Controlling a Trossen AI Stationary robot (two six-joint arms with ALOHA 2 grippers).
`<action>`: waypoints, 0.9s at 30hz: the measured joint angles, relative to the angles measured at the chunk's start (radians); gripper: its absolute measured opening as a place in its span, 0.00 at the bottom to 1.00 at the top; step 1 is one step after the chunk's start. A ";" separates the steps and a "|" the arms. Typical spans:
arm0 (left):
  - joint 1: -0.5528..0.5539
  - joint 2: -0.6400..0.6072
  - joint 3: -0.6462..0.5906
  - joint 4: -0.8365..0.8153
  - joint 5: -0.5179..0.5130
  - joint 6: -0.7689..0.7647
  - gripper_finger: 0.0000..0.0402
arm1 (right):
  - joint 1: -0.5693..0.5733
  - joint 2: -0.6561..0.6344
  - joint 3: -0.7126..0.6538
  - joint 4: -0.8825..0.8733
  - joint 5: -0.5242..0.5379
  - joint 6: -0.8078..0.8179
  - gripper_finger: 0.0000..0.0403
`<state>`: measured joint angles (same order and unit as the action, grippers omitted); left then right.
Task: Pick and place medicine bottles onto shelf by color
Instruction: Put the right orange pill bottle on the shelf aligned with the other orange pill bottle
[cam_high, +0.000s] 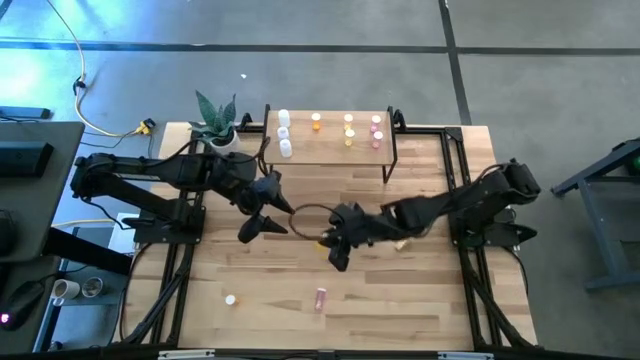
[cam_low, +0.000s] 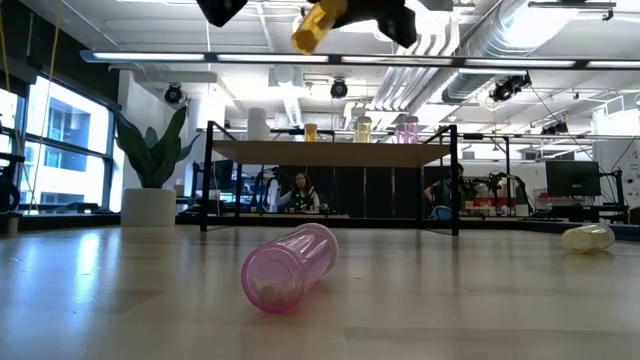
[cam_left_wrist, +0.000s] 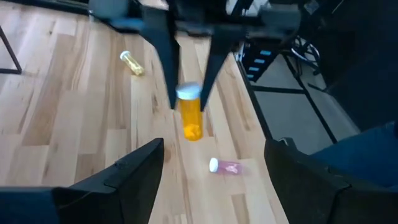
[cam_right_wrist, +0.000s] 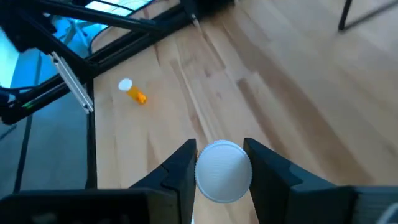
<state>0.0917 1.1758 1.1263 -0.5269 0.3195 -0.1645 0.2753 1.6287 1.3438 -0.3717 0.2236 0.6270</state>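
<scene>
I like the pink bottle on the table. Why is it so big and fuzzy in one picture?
In the low view the pink bottle lies close to the camera, so it looms large and soft-edged; in the high view it is tiny; ceiling lights glare behind the shelf.

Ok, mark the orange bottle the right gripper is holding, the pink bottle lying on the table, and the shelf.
orange bottle (cam_left_wrist: 191, 116), left wrist view, on its orange body below the white cap.
pink bottle (cam_low: 290, 265), low view, on its side wall.
shelf (cam_high: 330, 147), high view, on bare board near the front edge.
</scene>
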 joint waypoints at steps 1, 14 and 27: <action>0.000 0.006 0.000 0.000 0.000 0.001 0.67 | -0.016 0.000 0.014 -0.008 -0.015 -0.030 0.27; 0.000 0.014 0.000 0.087 -0.008 -0.014 0.67 | -0.120 0.000 0.201 -0.111 -0.170 -0.334 0.27; 0.000 0.029 -0.001 0.195 -0.122 -0.094 0.67 | -0.168 0.000 0.362 -0.167 -0.225 -0.428 0.27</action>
<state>0.0917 1.2045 1.1255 -0.3314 0.1978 -0.2588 0.1074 1.6291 1.7053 -0.5392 -0.0010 0.1989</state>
